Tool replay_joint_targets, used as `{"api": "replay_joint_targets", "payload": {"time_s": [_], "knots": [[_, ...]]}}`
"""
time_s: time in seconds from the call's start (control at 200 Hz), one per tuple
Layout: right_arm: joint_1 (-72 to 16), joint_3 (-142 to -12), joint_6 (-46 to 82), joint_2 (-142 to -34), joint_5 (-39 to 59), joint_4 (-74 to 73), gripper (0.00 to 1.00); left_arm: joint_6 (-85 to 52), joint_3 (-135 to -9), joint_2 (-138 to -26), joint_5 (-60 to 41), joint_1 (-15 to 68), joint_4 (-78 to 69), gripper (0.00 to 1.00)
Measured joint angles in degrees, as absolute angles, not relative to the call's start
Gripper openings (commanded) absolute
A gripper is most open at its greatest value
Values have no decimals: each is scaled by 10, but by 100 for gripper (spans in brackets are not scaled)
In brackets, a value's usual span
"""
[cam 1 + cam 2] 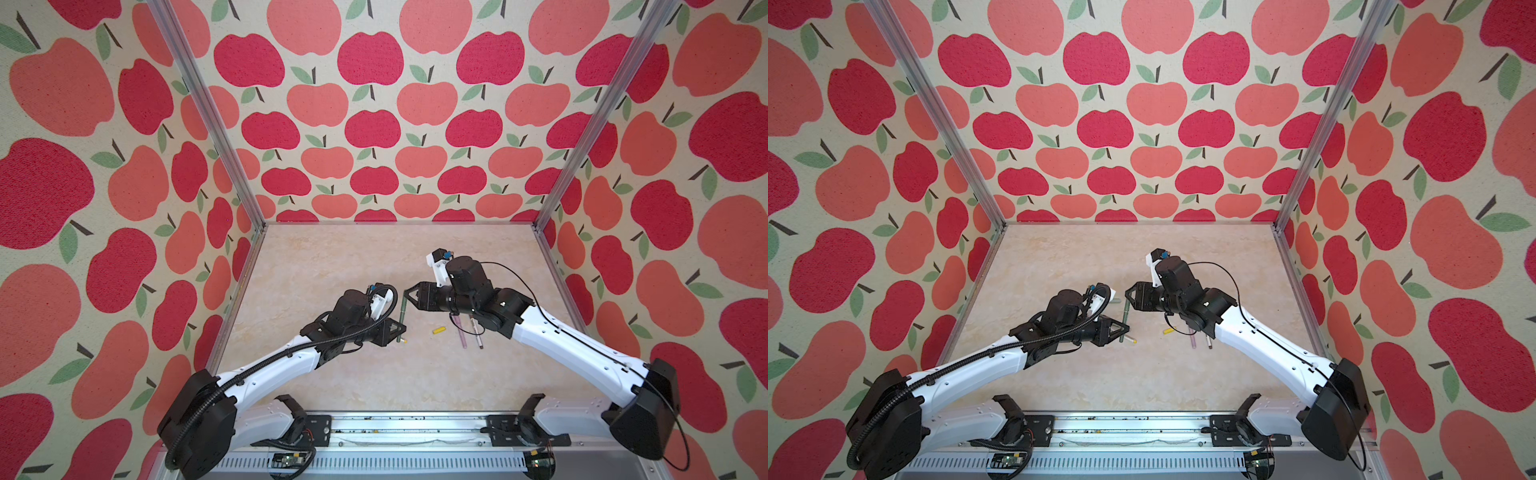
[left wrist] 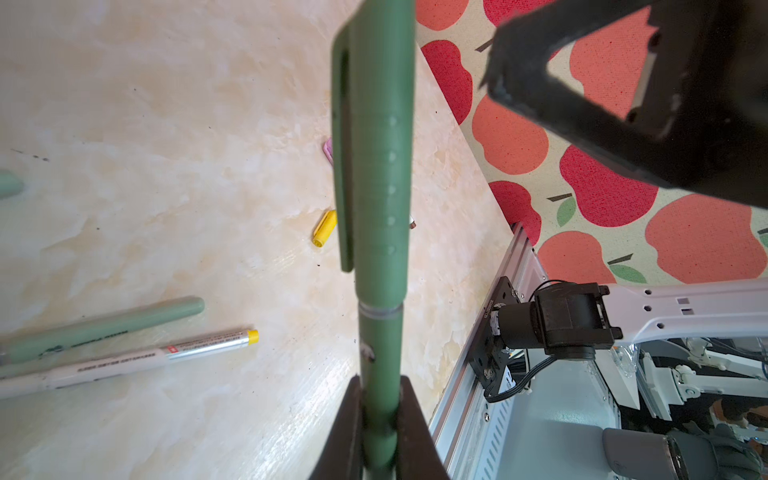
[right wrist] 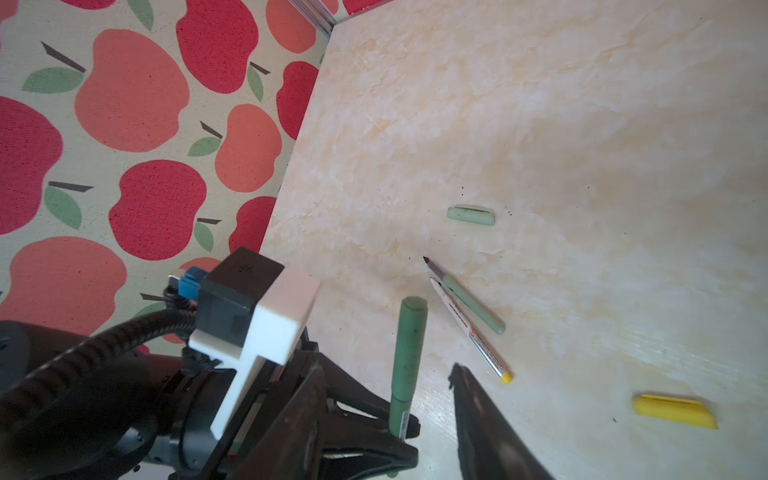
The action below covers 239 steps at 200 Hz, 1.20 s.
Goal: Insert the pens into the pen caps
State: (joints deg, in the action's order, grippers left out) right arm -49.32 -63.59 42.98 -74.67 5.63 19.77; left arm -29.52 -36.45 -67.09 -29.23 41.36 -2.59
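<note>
Pinches the dark green pen (image 2: 380, 353) by its bare barrel end in the left gripper (image 2: 380, 399), jaws pressed tight against both sides. Holds it upright above the table (image 1: 374, 257), near the middle, in both top views. Carries the dark green cap (image 2: 374, 145) on the pen's upper end, the barrel seated inside it, with a thin clear ring showing at the seam. Sets the right gripper (image 1: 407, 292) level with that cap, jaws parted to either side of it. Shows a clear gap between one finger (image 3: 482, 424) and the cap in the right wrist view, so no grip there.

Finds the yellow cap (image 1: 439, 331) lying alone on the table just right of the held pen, mouth open and nothing in it. Finds the pale green cap (image 3: 471, 216) likewise on its side, apart from every pen.

Places the pale green pen (image 3: 473, 307) and the white and yellow pen (image 3: 478, 345) side by side on the table beneath the left gripper, the pale green one's dark tip bare. Tucks the pink pen (image 1: 461, 332) and the white and brown pen (image 1: 478, 338) next to each other under the right arm. Cannot tell whether either wears a cap.
</note>
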Motion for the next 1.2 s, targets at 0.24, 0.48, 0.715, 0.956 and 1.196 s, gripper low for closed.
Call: {"api": "replay_joint_targets", "payload": {"time_s": [0.24,0.48,0.715,0.956,1.196], "knots": [[-493,-664,428,-795,54,207,49,-285,-365,-670,-278,420,-16,0],[-494,-685,423,-827,54,207,36,-285,-365,-664,-272,423,-16,0],[-503,-688,421,-840,56,213,16,-285,-365,-659,-258,424,-16,0],[-504,-692,427,-844,61,208,8,-282,-365,-659,-238,426,-19,0],[-503,-692,432,-846,65,179,6,-270,-366,-644,-223,413,-18,0]]}}
